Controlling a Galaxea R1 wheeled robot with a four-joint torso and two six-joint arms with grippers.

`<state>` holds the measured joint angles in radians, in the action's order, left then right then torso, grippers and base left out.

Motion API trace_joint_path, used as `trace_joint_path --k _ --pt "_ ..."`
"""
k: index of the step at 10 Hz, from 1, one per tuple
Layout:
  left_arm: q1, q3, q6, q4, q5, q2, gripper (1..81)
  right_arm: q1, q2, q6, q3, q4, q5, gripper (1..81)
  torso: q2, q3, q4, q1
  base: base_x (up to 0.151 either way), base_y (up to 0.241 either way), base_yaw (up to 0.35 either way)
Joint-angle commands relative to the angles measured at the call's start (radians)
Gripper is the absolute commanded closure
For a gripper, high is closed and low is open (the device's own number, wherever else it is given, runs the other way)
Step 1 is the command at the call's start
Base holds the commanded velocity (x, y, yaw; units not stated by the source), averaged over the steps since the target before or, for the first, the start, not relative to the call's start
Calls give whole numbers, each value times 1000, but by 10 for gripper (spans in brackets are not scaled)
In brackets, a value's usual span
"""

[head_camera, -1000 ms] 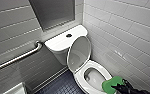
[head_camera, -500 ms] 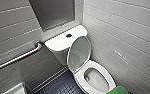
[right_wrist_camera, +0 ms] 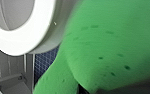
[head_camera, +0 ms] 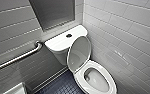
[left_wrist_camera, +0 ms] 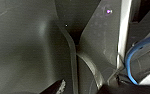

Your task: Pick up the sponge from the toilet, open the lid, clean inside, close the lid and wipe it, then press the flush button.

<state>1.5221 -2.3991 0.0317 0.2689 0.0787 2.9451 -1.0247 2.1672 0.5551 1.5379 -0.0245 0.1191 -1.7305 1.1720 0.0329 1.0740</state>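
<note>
Bright green porous sponge [right_wrist_camera: 111,45] looms just beside the white oval seat ring's [right_wrist_camera: 21,42] rim in the right wrist view; whether either gripper is clenched, I cannot tell. Smooth white oval plastic lid [head_camera: 79,53] stands raised against the white tank's [head_camera: 57,46] front.

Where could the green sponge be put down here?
The tank cover is bare either side of the flush button. So is the dark floor between the toilet bowl and the grab bar wall. Between bowl and tiled wall it's tight.
</note>
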Motion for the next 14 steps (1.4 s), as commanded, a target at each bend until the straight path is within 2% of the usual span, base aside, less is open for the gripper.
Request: trace_joint_path --k 1,3,5,9,11,14 --pt "25 6 16 12 -105 2 10 43 -103 -3 -59 28 -53 811 0 0 0 0 0 0 0" --pt "25 6 16 13 -105 2 10 135 -212 -3 -193 44 -102 811 0 0 0 0 0 0 0" --pt "23 6 16 12 -105 2 10 249 -231 -3 -250 54 -215 811 0 0 0 0 0 0 0" --pt "22 5 16 12 -105 3 10 470 -222 3 -260 54 -412 811 0 0 0 0 0 0 0" --pt "20 6 16 10 -105 3 10 554 -190 5 -244 54 -479 811 0 0 0 0 0 0 0" --pt "14 5 14 10 -106 3 10 597 -81 6 -170 54 -527 811 0 0 0 0 0 0 0"
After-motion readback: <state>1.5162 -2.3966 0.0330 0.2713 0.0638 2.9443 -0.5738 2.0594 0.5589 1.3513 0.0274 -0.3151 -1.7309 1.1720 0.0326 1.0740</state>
